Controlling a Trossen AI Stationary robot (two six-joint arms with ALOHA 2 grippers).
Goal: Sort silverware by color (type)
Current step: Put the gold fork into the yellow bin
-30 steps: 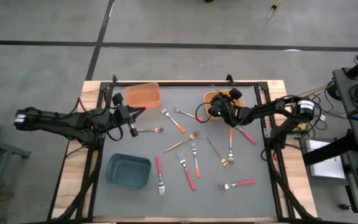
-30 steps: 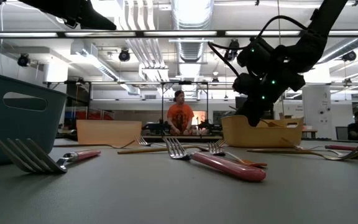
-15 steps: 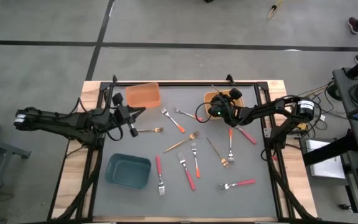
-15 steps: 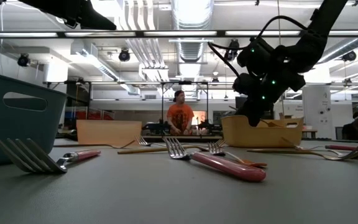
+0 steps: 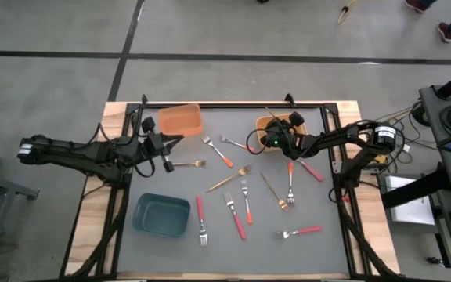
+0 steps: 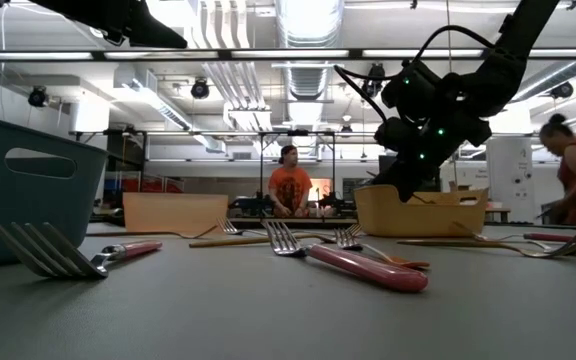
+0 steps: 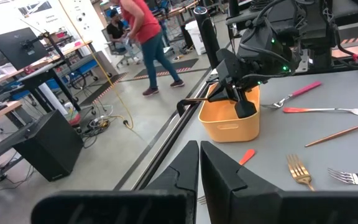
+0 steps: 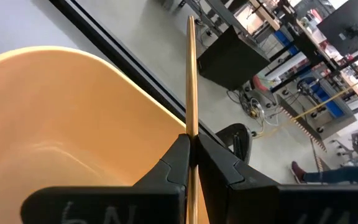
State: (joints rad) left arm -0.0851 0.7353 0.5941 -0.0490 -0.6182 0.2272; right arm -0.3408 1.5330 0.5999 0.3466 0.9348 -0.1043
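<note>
The left hand [image 5: 165,150] hangs over the left part of the table [image 5: 319,251] with its fingers [image 7: 185,167] pressed together and nothing between them, just in front of the orange bin [image 5: 181,121] at the far edge and just left of a gold fork [image 5: 188,164] lying flat. Nearer the front on that side stands the teal bin [image 5: 162,215], and a red-handled fork [image 5: 200,218] lies just to its right. Through the middle the rest of the silverware is scattered flat on the grey mat: an orange-handled fork [image 5: 218,151] and a small silver-looking one [image 5: 233,142] toward the back, a long gold fork [image 5: 229,179] lying slantwise, then another red-handled fork [image 5: 235,215] and an orange-handled one [image 5: 247,202] side by side. Further right lie a thin gold fork [image 5: 274,191], an orange-handled fork [image 5: 290,182] and a pink-handled fork [image 5: 310,169], with one more pink-handled fork [image 5: 301,232] toward the front. The right hand [image 5: 273,135] is at the yellow-orange bin [image 5: 299,127] near the far right edge — its fingers [image 8: 178,163] are pinched narrow on a slim gold fork handle [image 8: 191,74] that sticks up past the bin's rim. In the low view that hand hangs at the bin's left end, and people show in the room behind.
</note>
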